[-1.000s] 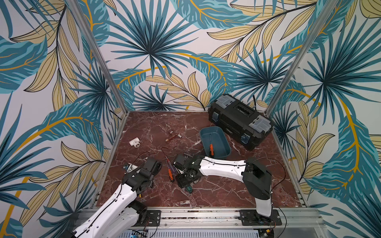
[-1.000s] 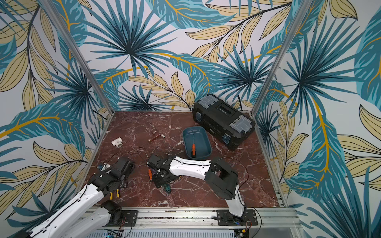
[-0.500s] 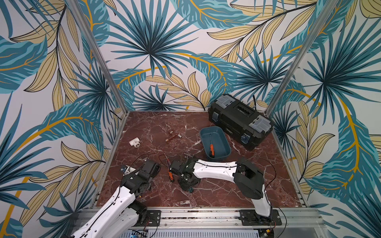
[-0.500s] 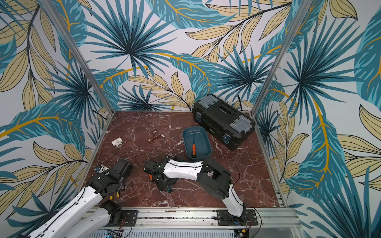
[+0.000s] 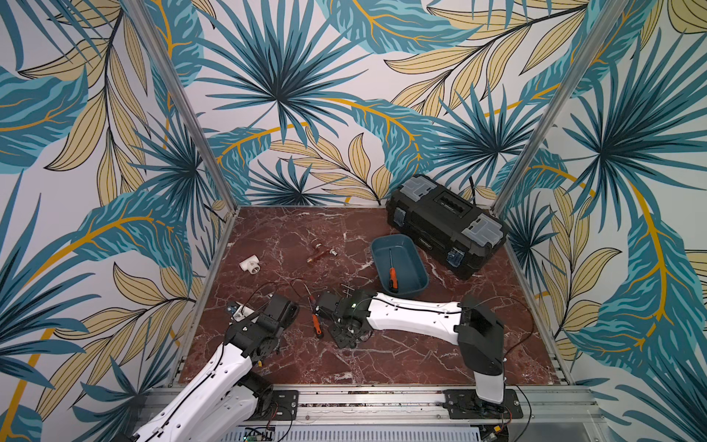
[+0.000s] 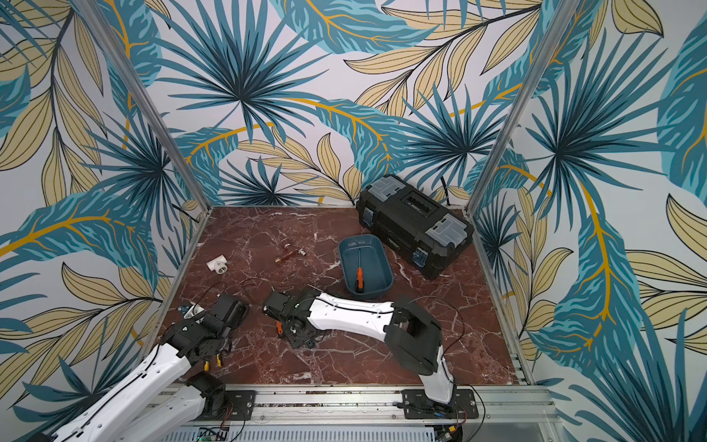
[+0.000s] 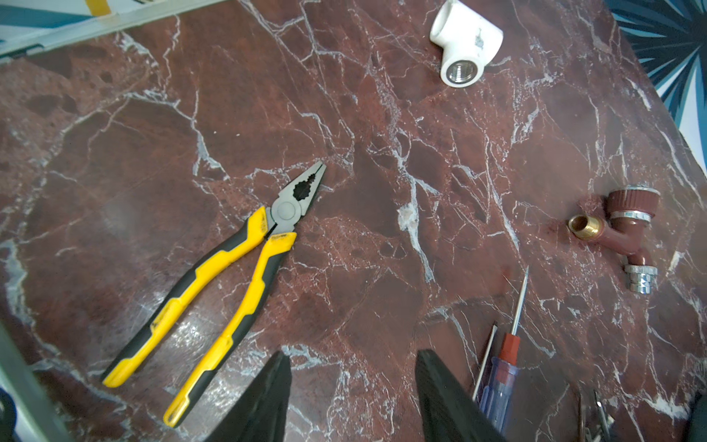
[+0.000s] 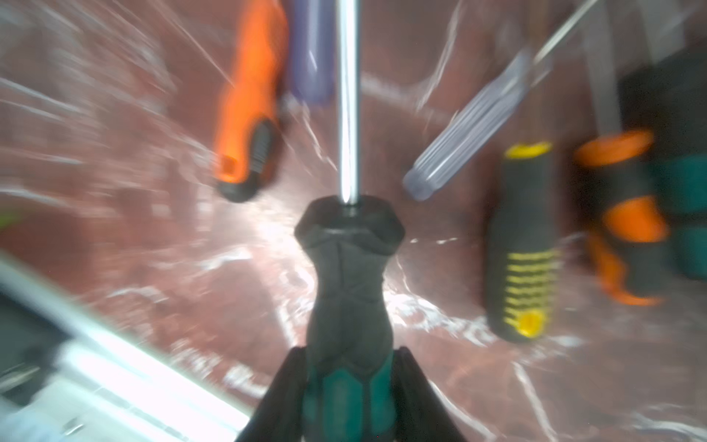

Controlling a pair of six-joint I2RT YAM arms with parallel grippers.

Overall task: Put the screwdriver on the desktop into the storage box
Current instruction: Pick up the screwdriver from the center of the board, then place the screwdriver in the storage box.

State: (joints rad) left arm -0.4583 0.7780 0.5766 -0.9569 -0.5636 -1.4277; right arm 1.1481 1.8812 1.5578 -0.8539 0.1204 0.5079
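Right wrist: screwdriver (image 8: 348, 291) between jaws

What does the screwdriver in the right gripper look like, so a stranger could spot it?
Start at the red marble desktop and find the right gripper low over its front part, among loose screwdrivers. Between its fingers is the held screwdriver: black handle with teal panels, steel shaft, unlike the orange handle, yellow-striped handle and clear handle beside it.
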